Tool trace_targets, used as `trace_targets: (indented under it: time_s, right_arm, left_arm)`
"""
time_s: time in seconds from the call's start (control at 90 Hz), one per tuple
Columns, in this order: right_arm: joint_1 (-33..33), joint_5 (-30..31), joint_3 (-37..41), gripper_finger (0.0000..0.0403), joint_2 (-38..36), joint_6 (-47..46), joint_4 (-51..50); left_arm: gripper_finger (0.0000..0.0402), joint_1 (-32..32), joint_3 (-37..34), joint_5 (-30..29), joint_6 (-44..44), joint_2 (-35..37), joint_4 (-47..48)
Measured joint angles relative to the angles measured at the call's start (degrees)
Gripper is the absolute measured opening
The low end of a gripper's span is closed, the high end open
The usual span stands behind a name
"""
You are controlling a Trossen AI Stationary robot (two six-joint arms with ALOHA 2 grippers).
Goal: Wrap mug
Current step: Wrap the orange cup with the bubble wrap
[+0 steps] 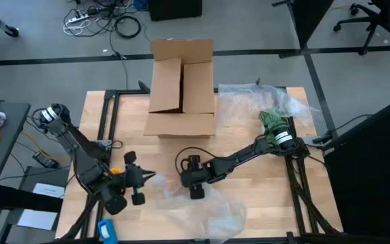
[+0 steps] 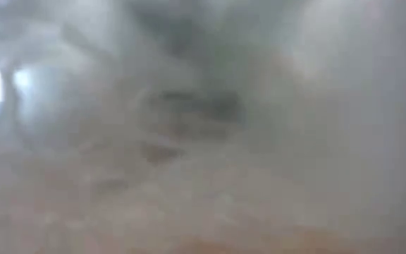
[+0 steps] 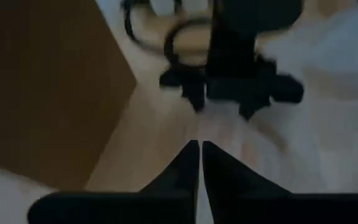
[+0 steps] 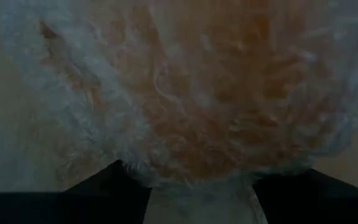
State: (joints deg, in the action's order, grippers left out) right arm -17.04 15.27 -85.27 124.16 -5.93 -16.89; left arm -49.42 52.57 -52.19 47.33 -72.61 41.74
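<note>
On the light wooden bench (image 1: pixel 249 186), the left gripper (image 1: pixel 149 177) sits near the front left, its two dark fingers (image 3: pixel 188 168) pressed together with only a hairline gap, pinching an edge of the crinkly clear plastic sheet (image 1: pixel 208 210) that spreads over the front middle of the bench. Facing it from just beside, the right gripper (image 1: pixel 196 193) reaches in from the right side and points down onto the same sheet; in its wrist view its fingers (image 4: pixel 114 180) stand apart on either side of a bunched wad of plastic, through which an orange-yellow glow shows, likely the small yellow-orange glossy mug (image 4: pixel 229 93), though its shape and handle cannot be made out. The overhead camera does not show the mug clearly. An open brown cardboard box (image 1: pixel 181 88) stands at the far middle of the bench, with more clear plastic (image 1: pixel 263 102) lying to its right. The low view is veiled by plastic. No writing can be read.
</note>
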Motion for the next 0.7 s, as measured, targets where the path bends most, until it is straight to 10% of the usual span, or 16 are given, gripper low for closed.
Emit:
trace_targets:
  time_s: [0.7]
  right_arm:
    - [0.0, -0.1, 0.0, 0.0226, 0.0, -0.3, 1.6]
  left_arm:
    - [0.0000, 3.5, -32.0, 3.7, -8.2, -6.4, -65.8]
